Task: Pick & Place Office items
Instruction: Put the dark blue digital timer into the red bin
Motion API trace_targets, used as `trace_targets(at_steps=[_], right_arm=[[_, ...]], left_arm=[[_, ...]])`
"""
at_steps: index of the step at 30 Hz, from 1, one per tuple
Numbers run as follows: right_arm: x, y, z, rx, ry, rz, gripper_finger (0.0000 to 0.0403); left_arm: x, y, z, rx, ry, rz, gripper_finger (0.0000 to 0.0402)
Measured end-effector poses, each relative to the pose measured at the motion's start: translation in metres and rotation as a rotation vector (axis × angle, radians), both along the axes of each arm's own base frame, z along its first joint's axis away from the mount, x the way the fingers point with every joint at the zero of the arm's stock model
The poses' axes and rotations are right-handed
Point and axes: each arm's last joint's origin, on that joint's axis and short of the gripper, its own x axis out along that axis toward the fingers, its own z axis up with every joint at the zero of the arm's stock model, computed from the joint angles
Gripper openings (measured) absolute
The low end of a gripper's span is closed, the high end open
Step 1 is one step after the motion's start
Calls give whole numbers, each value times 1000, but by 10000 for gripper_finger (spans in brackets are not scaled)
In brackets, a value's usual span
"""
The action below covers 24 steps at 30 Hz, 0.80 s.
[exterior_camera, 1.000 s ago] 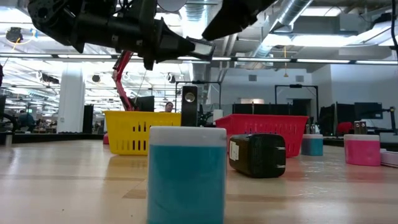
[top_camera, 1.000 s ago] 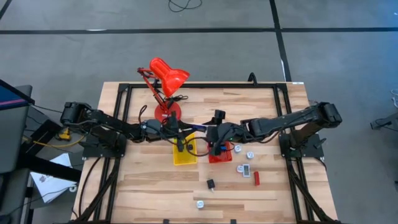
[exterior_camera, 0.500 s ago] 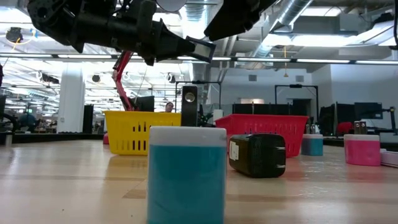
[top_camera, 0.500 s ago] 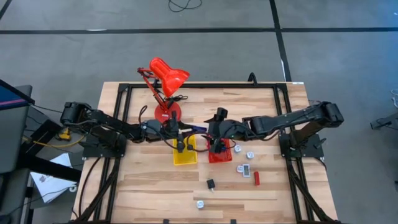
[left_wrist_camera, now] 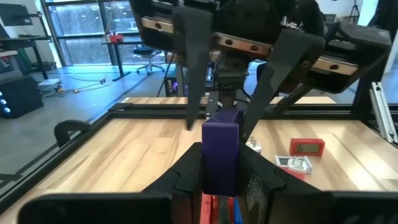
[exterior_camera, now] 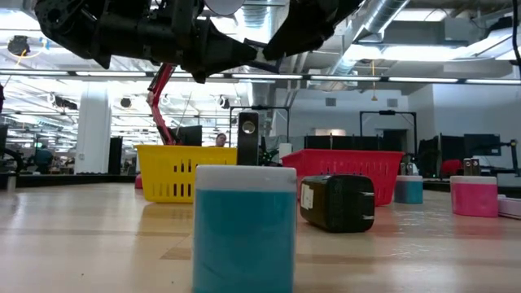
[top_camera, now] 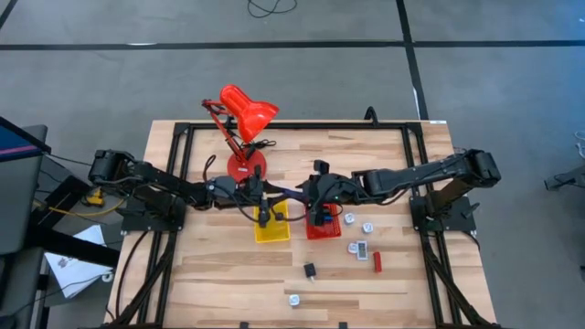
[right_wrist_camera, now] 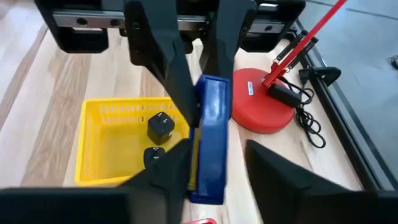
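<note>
Both arms are meeting over the middle of the table (top_camera: 210, 274), above the gap between the yellow tray (top_camera: 271, 226) and the red tray (top_camera: 323, 227). The left gripper (left_wrist_camera: 221, 169) is clamping a flat blue rectangular piece (right_wrist_camera: 211, 134) between its fingers, holding it on edge in the air (in the left wrist view the same piece is looking more purple). The right gripper (right_wrist_camera: 214, 163) is facing it from the other side with its fingers spread, one on each flat side of the blue piece, and a gap is showing between them and the piece, so nothing is gripped there. In the right wrist view, two black roundish pieces (right_wrist_camera: 160, 127) are lying inside the yellow tray, and the red lamp base (right_wrist_camera: 261, 102) is standing just beyond it. From above, the red desk lamp (top_camera: 243, 114) is leaning over the far half of the table. Other office items are lying loose on the wood: several silvery-white bits and a flat red rectangle to the right of the red tray, and, in front of the trays, a black piece (top_camera: 310, 270) and one more silvery bit (top_camera: 294, 299) close to the front edge. In the low view a teal block (exterior_camera: 244, 232) is standing nearest the camera, with a black adapter (exterior_camera: 338, 203) just behind it.
</note>
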Motion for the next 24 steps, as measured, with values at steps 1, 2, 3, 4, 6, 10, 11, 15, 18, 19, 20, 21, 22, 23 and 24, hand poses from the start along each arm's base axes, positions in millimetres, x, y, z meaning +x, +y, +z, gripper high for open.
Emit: trace_targets(at_steps=[1,2,3,4,6,10,11,15,18,19,20,21,22,23,24], right_arm=[[0,0,0,0,0,0,120],[0,0,0,4,1,5,102],[0,0,0,10,2,13,84],[0,0,0,16,3,15,66],[0,0,0,22,4,22,42],[-1,0,-1,23,13,33,43],[-1,1,-1,23,18,33,43],[-3,1,-3,25,46,32,43],[-6,0,-7,23,94,28,43],[-7,0,-9,26,115,23,43],[-9,0,-10,32,139,18,43],[-11,0,-13,40,170,21,43],[-13,0,-15,52,208,30,44],[-16,0,-18,66,241,35,45],[-18,0,-21,81,260,35,46]], left_arm=[[0,0,0,0,0,0,61],[0,0,0,0,0,2,61],[0,0,0,0,1,3,61],[0,0,0,1,3,3,62],[0,0,0,4,4,4,68],[0,0,0,7,4,-8,92],[0,0,0,7,3,-8,98],[-1,0,0,7,3,-7,128],[-3,0,1,9,23,-7,167],[-5,0,2,10,38,-6,181],[-8,0,3,10,45,-5,194],[-10,1,5,10,48,-4,205],[-13,1,6,10,54,-4,216],[-18,1,6,8,58,-4,226],[-22,2,7,4,53,-3,234]])
